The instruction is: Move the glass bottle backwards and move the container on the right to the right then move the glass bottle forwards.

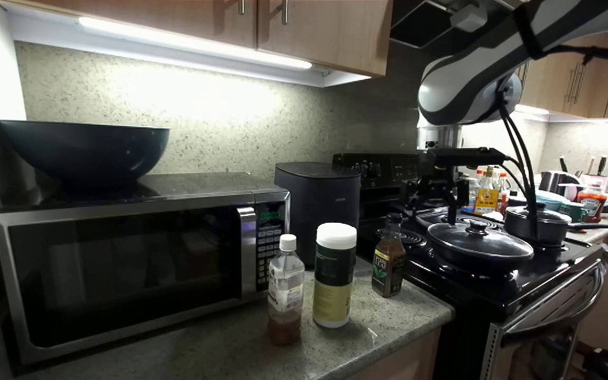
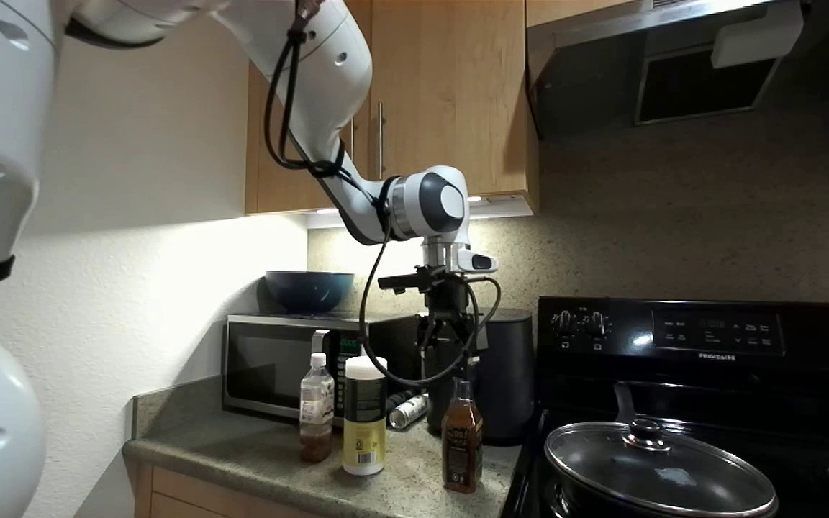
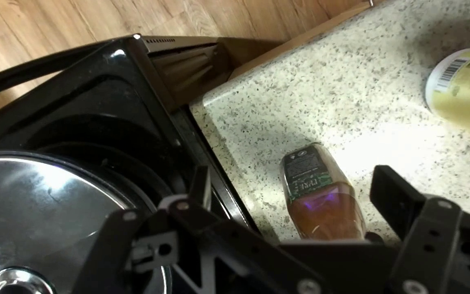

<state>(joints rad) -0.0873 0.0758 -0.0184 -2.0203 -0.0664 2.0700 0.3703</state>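
Note:
The glass bottle (image 1: pixel 388 266) is brown with a narrow neck and dark cap. It stands upright on the counter near the stove in both exterior views (image 2: pixel 462 439). The container (image 1: pixel 334 279), with a white lid and a black and yellow body, stands upright beside it, also in the exterior view (image 2: pixel 364 421). My gripper (image 3: pixel 294 188) is open and empty, pointing down. In the wrist view the bottle (image 3: pixel 320 196) shows between the spread fingers, its top hidden by the gripper body. In the exterior views the gripper (image 1: pixel 431 211) is high, near the bottle's top (image 2: pixel 449 360).
A clear bottle with a white cap (image 1: pixel 286 295) stands beside the container. A microwave (image 1: pixel 140 264) and a black bin-like appliance (image 1: pixel 317 206) are behind. The stove (image 1: pixel 473 285) carries a lidded pan (image 1: pixel 478 245) next to the counter edge. A can (image 2: pixel 409 411) lies behind the container.

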